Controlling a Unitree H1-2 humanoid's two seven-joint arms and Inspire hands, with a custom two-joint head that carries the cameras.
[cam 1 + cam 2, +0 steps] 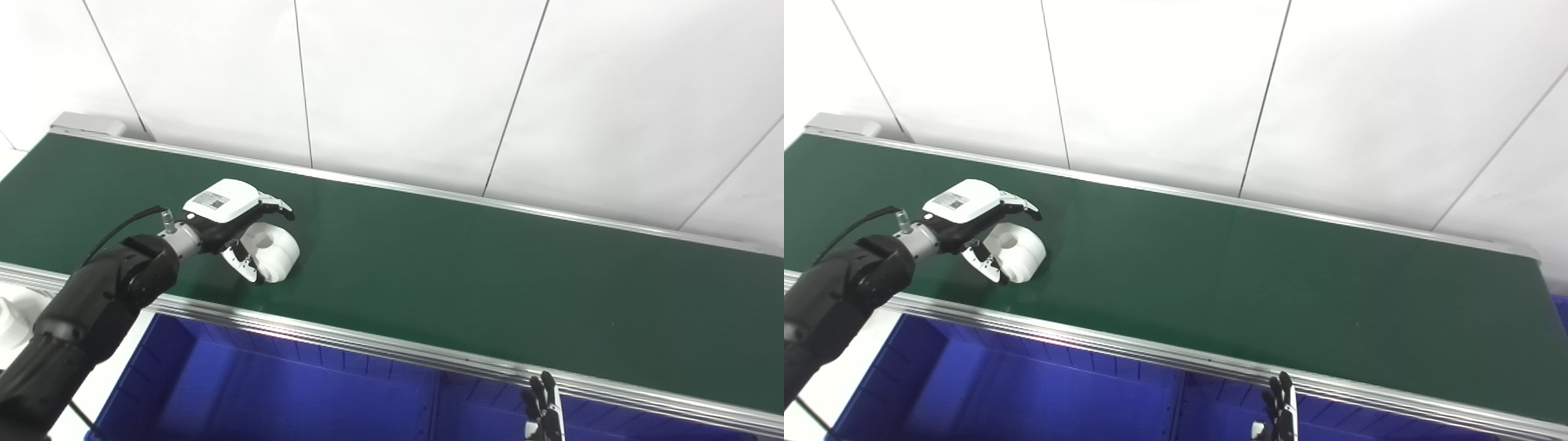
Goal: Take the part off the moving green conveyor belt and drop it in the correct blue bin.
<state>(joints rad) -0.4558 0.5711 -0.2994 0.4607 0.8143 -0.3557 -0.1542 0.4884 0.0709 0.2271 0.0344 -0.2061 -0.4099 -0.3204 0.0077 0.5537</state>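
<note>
A white, rounded part with a hole in its top (277,250) sits on the green conveyor belt (465,275) near its front left. My left hand (236,223) wraps it: the fingers (278,207) lie over its far top and the thumb (245,264) presses its near side. Whether the part is off the belt I cannot tell. Only the upright, straightened fingers of my right hand (544,411) show at the bottom edge, over the blue bins, with nothing in them.
Two blue bins (275,392) (490,416) stand side by side below the belt's front metal rail (367,340), split by a wall. A white object (9,318) lies at the far left edge. White wall panels rise behind the belt.
</note>
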